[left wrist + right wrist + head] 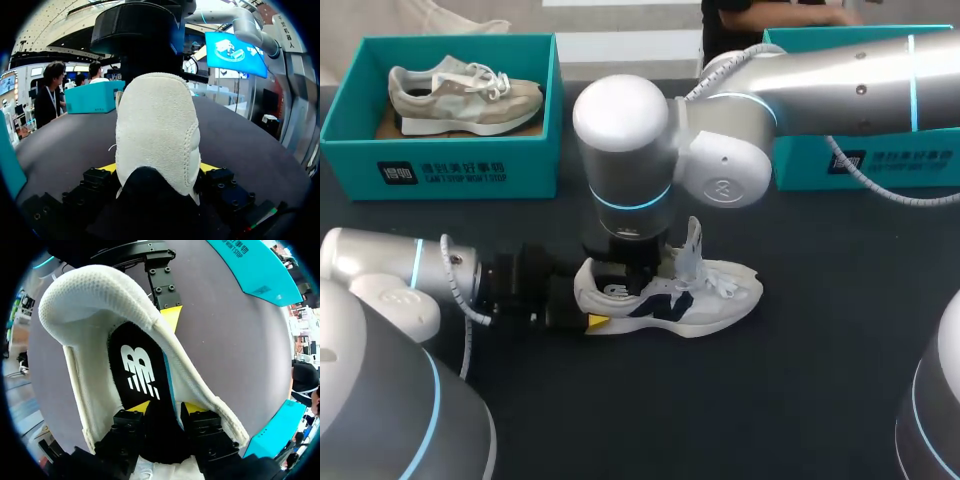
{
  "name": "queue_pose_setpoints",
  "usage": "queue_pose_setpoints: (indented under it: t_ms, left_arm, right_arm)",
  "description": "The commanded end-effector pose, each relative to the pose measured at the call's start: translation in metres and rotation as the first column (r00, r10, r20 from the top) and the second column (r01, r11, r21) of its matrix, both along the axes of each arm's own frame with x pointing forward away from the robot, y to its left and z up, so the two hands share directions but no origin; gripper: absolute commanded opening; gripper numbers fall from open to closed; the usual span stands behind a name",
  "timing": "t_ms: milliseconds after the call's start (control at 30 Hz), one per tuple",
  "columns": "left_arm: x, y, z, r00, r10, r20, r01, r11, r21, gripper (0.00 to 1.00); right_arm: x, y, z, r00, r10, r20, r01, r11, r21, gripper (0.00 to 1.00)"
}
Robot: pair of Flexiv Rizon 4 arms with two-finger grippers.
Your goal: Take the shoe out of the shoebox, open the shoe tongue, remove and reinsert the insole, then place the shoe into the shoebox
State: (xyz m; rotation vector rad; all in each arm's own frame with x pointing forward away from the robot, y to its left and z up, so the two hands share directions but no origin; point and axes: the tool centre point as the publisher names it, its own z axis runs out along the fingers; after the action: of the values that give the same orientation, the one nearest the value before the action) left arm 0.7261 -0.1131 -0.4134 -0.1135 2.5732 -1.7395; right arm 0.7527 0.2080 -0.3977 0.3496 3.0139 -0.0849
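While the white mesh-and-suede sneaker with a navy side logo [710, 300] stands upright on the dark table [820, 400], my left gripper [157, 169] clamps its heel from both sides, and my right gripper [165, 410] reaches for the black logo-printed insole [140, 370] inside it.

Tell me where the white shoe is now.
In the head view the white shoe stands in the middle of the table, its heel clamped by the left tool from the left, while the right tool, from above, reaches for its insole.
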Motion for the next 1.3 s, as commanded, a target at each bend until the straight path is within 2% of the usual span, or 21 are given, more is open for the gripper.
queue_pose_setpoints:
  t_ms: [33, 67, 100, 133, 233, 500, 667, 833, 967, 1100, 1200, 1300]
  left_arm:
    - [-0.002, -0.001, 0.000, 1.000, 0.000, 0.002, 0.000, 1.000, -0.002, 0.00]
    - [-0.002, -0.001, 0.000, 1.000, 0.000, 0.002, 0.000, 1.000, -0.002, 0.00]
    - [-0.002, -0.001, 0.000, 1.000, 0.000, 0.002, 0.000, 1.000, -0.002, 0.00]
    - [-0.002, -0.001, 0.000, 1.000, 0.000, 0.002, 0.000, 1.000, -0.002, 0.00]
    - [-0.002, -0.001, 0.000, 1.000, 0.000, 0.002, 0.000, 1.000, -0.002, 0.00]
    - [-0.002, -0.001, 0.000, 1.000, 0.000, 0.002, 0.000, 1.000, -0.002, 0.00]
    - [-0.002, -0.001, 0.000, 1.000, 0.000, 0.002, 0.000, 1.000, -0.002, 0.00]
    - [-0.002, -0.001, 0.000, 1.000, 0.000, 0.002, 0.000, 1.000, -0.002, 0.00]
    - [-0.002, -0.001, 0.000, 1.000, 0.000, 0.002, 0.000, 1.000, -0.002, 0.00]
    - [-0.002, -0.001, 0.000, 1.000, 0.000, 0.002, 0.000, 1.000, -0.002, 0.00]
    - [-0.002, -0.001, 0.000, 1.000, 0.000, 0.002, 0.000, 1.000, -0.002, 0.00]
    - [-0.002, -0.001, 0.000, 1.000, 0.000, 0.002, 0.000, 1.000, -0.002, 0.00]
  right_arm:
    - [0.000, 0.004, -0.020, 1.000, 0.001, -0.031, -0.001, 1.000, 0.019, 0.26]
    - [-0.003, 0.005, -0.021, 0.999, -0.001, -0.034, 0.002, 1.000, 0.023, 0.21]
    - [-0.006, 0.005, -0.021, 0.999, -0.008, -0.039, 0.009, 1.000, 0.026, 0.06]
    - [-0.009, 0.004, -0.021, 0.999, -0.014, -0.042, 0.015, 0.999, 0.028, 0.00]
    - [-0.017, -0.002, -0.010, 0.999, -0.047, -0.020, 0.048, 0.998, 0.033, 0.00]
    - [-0.029, -0.024, 0.041, 0.989, -0.109, 0.097, 0.103, 0.993, 0.065, 0.00]
    - [-0.031, -0.037, 0.065, 0.982, -0.124, 0.141, 0.119, 0.992, 0.037, 0.00]
    - [-0.023, -0.043, 0.077, 0.979, -0.123, 0.166, 0.121, 0.992, 0.023, 0.00]
    - [-0.013, -0.030, 0.079, 0.985, -0.065, 0.162, 0.053, 0.996, 0.075, 0.00]
    - [-0.001, -0.007, 0.078, 0.990, 0.016, 0.141, -0.034, 0.991, 0.129, 0.00]
    - [0.007, 0.008, 0.084, 0.987, 0.092, 0.134, -0.114, 0.979, 0.171, 0.00]
    - [0.010, 0.024, 0.090, 0.984, 0.151, 0.092, -0.168, 0.963, 0.213, 0.00]
